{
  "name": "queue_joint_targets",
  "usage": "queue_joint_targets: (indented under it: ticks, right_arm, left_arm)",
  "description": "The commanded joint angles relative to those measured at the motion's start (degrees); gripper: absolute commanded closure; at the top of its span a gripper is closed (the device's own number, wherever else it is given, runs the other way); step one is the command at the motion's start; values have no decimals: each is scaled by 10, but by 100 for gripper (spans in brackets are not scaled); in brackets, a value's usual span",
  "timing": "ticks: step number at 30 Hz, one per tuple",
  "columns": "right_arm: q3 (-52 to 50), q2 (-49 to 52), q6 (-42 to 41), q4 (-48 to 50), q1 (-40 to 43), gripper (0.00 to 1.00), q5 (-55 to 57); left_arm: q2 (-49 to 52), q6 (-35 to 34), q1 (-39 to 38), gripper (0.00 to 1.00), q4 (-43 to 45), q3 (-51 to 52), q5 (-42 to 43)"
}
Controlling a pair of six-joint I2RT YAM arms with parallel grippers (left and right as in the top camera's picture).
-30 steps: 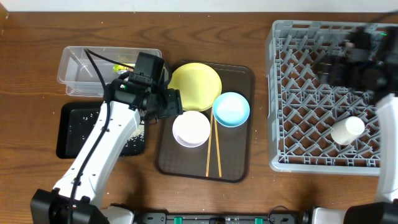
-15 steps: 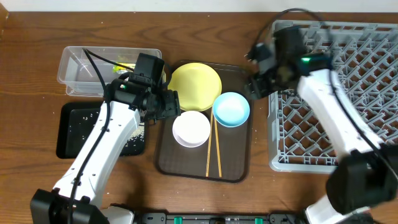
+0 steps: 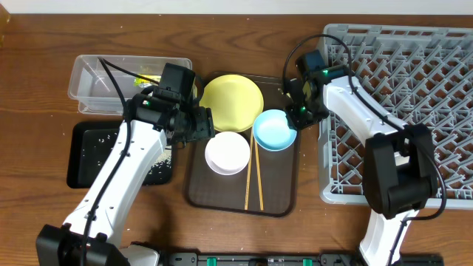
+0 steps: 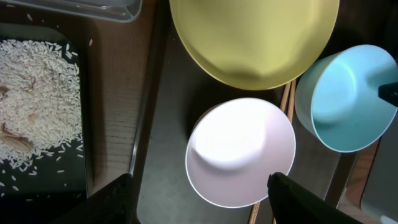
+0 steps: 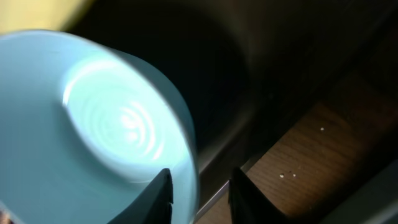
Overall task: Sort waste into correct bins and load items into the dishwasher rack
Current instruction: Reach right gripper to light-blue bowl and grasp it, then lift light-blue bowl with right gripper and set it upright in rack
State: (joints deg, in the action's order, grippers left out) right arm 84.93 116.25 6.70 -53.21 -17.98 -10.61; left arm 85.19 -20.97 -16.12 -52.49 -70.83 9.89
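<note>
The brown serving tray [image 3: 277, 186] lies at the middle of the tabletop and carries four things. The yellow plate [image 3: 232, 102] sits at its far end. The light blue bowl [image 3: 275, 130] is just beside the plate, toward the right edge. The white bowl [image 3: 227, 153] sits on the plate's near side. The wooden chopsticks [image 3: 253, 181] lie side by side, running from the gap between the two bowls toward the near edge. The left gripper [image 4: 200, 186] hovers over the white bowl with its fingers spread wide, one on either side of the bowl in the wrist view, gripping nothing. The right gripper [image 3: 299, 112] is at the light blue bowl's right-hand rim. In its wrist view the fingers [image 5: 158, 193] are parted a little and straddle that rim, one over the bowl's inside and one outside it. A dark gap shows between the rim and the outer finger, so they are not clamped on it. The dishwasher rack [image 3: 443, 89] fills the right side of the table from the far edge almost to the near edge, and the right arm lies across part of it. Toward the far-left corner the clear tub [image 3: 92, 90] holds the snack wrapper [image 3: 145, 78] against its right end. Just on the tub's near side, along the left edge, the black tray [image 3: 85, 166] holds the loose white rice grains [image 4: 37, 99], spread thickly over the part that the left wrist view shows.
</note>
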Motion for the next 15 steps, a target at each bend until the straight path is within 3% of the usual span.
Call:
queue_joint_targets:
  ticks: [1,4,15]
  right_arm:
    - [3,5,-9,2,-6,83,10]
    - [4,5,-9,6,-6,99,10]
    - [79,-82,-9,16,33,99,75]
  left_arm:
    - [2,-3,1,29,-2,-7,-10]
    - [2,-3,1,29,-2,-7,-10]
    - [2,-3,1,29,-2,-7,-10]
